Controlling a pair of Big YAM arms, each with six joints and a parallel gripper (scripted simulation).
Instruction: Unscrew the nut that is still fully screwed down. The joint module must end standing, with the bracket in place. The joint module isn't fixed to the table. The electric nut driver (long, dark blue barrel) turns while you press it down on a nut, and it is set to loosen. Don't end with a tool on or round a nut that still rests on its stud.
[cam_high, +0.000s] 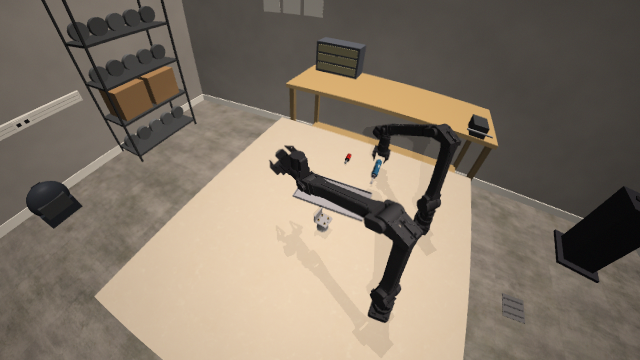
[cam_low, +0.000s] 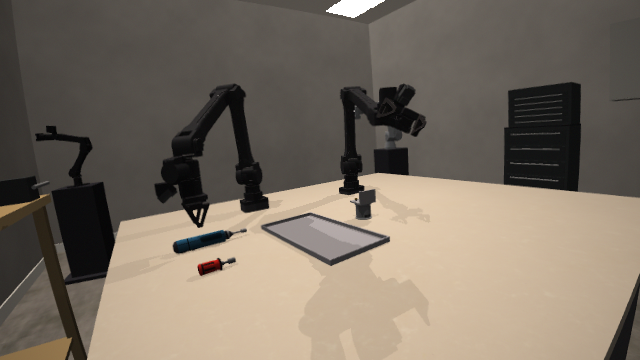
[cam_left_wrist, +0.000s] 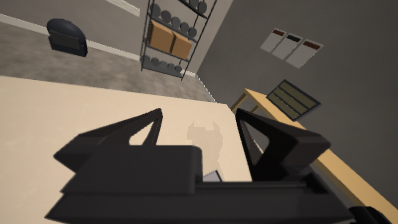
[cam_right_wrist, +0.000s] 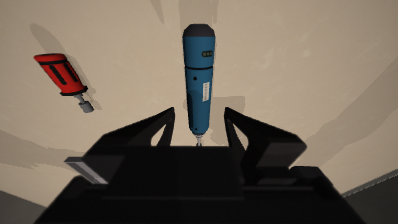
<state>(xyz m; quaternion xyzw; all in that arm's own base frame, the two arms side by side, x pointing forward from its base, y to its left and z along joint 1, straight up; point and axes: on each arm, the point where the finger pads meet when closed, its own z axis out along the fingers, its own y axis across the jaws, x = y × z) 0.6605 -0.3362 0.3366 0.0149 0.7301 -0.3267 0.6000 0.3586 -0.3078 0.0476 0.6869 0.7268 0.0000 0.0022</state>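
The dark blue nut driver lies flat on the table; it also shows in the exterior view and in the right wrist view. My right gripper is open and hovers just above the driver's barrel, apart from it. The joint module with its bracket stands upright near the tray; its nuts are too small to make out. My left gripper is open, empty and high above the table.
A short red-handled tool lies beside the driver. A flat grey tray lies under the left arm, between the tools and the joint module.
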